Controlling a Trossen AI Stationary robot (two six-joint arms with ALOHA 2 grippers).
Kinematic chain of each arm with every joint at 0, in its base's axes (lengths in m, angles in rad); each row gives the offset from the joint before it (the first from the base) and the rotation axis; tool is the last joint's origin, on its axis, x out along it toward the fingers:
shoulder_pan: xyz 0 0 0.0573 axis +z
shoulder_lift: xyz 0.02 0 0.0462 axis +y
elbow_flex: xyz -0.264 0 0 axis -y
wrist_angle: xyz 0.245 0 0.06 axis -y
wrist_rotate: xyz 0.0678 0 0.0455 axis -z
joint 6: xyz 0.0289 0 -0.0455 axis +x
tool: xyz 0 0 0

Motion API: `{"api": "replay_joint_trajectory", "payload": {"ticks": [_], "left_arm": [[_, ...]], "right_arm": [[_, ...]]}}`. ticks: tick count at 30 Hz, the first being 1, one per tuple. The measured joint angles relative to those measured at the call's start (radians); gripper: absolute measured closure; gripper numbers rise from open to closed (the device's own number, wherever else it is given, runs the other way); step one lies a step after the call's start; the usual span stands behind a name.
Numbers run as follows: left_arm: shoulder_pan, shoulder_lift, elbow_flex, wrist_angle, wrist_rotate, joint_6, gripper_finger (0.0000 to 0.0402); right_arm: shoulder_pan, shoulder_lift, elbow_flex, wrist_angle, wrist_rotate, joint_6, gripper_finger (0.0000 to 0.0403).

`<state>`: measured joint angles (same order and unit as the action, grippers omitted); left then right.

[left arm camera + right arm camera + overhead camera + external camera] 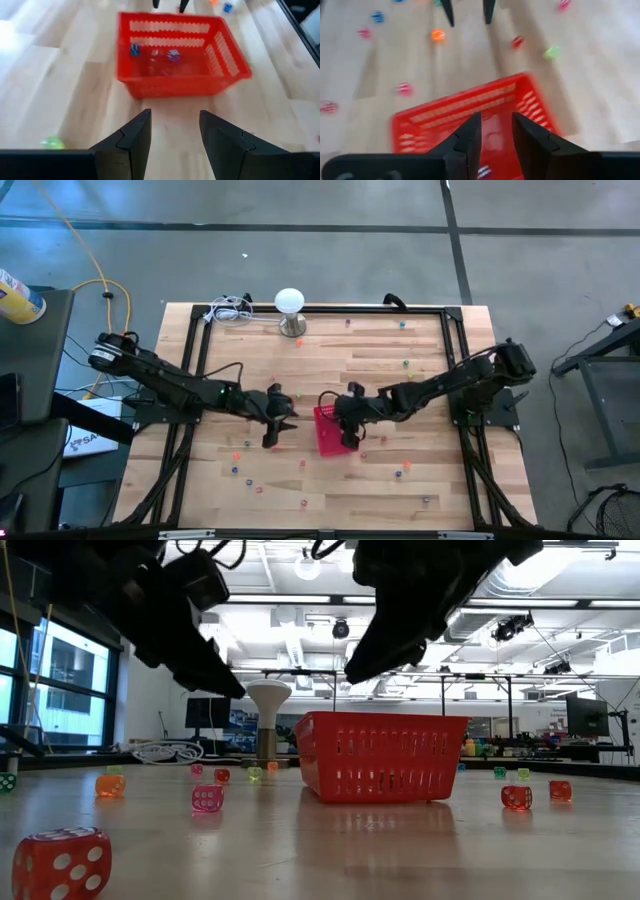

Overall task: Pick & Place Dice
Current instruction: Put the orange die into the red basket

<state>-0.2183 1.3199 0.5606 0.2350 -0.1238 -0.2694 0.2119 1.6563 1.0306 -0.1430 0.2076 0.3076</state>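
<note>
The red basket [330, 432] stands on the wooden table near its middle. A few dice [172, 55] lie inside it. Many more dice are scattered on the tabletop: a red one [62, 862], a pink one [207, 798] and an orange one [110, 784]. My left gripper [285, 420] hovers just left of the basket, open and empty [175, 117], with the basket [175, 55] ahead of its fingers. My right gripper [350, 438] hangs above the basket's right side, also open and empty [496, 120].
A white dome-topped lamp [290, 305] and a coiled white cable [230, 310] sit near the table's far edge. A black frame [455, 315] runs around the tabletop. Loose dice dot the near part [300, 502] and the far right part [405, 363] of the table.
</note>
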Motion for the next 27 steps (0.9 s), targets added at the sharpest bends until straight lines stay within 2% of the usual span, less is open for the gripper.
{"api": "replay_joint_trajectory", "payload": {"ticks": [5, 9, 11, 13, 15, 17, 22, 24, 27], "left_arm": [[0.084, -0.082, 0.004, 0.004, 0.001, 0.100, 0.0240], [0.176, -0.187, 0.005, -0.051, -0.020, 0.260, 0.0240], [0.224, -0.241, 0.006, -0.124, -0.036, 0.299, 0.0240], [0.271, -0.292, 0.004, -0.190, -0.036, 0.247, 0.0240], [0.299, -0.337, 0.004, -0.189, -0.031, 0.101, 0.0240], [0.309, -0.391, 0.005, -0.169, 0.006, -0.017, 0.0240], [0.270, -0.509, 0.009, -0.188, 0.070, -0.052, 0.0245], [0.246, -0.540, 0.009, -0.189, 0.097, -0.077, 0.0245], [0.213, -0.562, 0.009, -0.255, 0.130, -0.065, 0.0246]], "right_arm": [[-0.038, -0.065, 0.000, 0.009, 0.159, -0.172, 0.0303], [-0.101, -0.155, -0.001, 0.069, 0.327, -0.334, 0.0306], [-0.141, -0.195, -0.001, 0.162, 0.427, -0.318, 0.0307], [-0.173, -0.224, 0.000, 0.269, 0.468, -0.276, 0.0308], [-0.194, -0.240, 0.000, 0.374, 0.445, -0.244, 0.0309], [-0.199, -0.253, 0.000, 0.455, 0.361, -0.275, 0.0309], [-0.161, -0.244, 0.047, 0.659, 0.081, -0.346, 0.0309], [-0.129, -0.228, 0.106, 0.630, 0.047, -0.329, 0.0309], [-0.074, -0.222, 0.160, 0.473, 0.049, -0.363, 0.0309]]}}
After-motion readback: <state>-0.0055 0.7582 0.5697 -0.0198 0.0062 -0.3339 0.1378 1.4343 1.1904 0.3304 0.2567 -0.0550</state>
